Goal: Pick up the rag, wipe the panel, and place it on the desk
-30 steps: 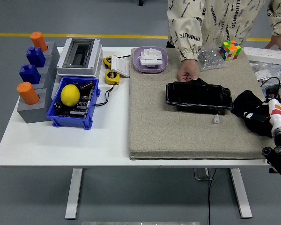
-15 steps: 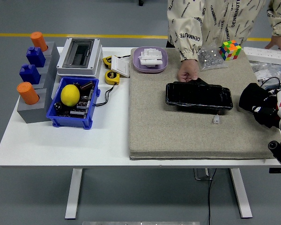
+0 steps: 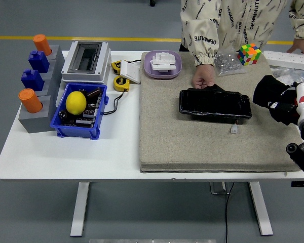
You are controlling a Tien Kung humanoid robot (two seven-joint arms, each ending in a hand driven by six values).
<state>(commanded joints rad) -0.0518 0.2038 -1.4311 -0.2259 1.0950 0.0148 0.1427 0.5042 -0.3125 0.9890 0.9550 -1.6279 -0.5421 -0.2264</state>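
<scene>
One panel (image 3: 215,104), two orange cylinders (image 3: 29,100).

I see bright, even overhead light, soft shadows under the surface (image 3: 66,157), glare on the black panel (image 3: 215,104), all sharp.

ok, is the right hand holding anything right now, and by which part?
Yes, a black rag; by which part cannot be told. The right hand is a dark mass beside the black panel; the rag hangs from its fingers. A person's hand rests at the panel's far edge.
</scene>
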